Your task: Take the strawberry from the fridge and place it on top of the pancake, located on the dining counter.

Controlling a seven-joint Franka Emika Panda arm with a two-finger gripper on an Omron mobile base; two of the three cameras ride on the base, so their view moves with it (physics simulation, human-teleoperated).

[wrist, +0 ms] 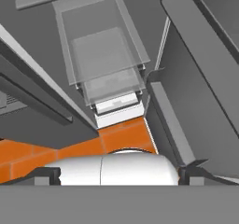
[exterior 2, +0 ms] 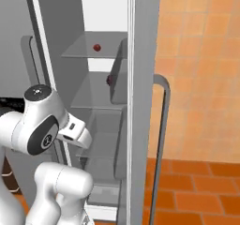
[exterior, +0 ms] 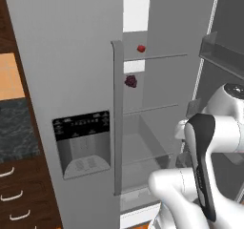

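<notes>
The fridge [exterior: 71, 56] has its left door shut and its right door [exterior 2: 140, 78] swung open. The strawberry [exterior: 141, 48] [exterior 2: 97, 47], tiny and bright red, sits on an upper glass shelf inside. A darker maroon lumpy fruit [exterior: 130, 81] [exterior 2: 109, 80] lies one shelf lower. My gripper [wrist: 119, 175] is open with nothing between its tips. It hangs low in front of the fridge's lower part, pointing down at the drawers, well below the strawberry. The pancake and the dining counter are out of view.
A clear drawer [wrist: 105, 55] fills the fridge's bottom, above the orange tiled floor [exterior 2: 197, 186]. Door bins [exterior: 224, 56] jut from the open door on the right. A dark speckled counter [exterior: 16, 128] over wooden drawers [exterior: 19, 194] stands left of the fridge.
</notes>
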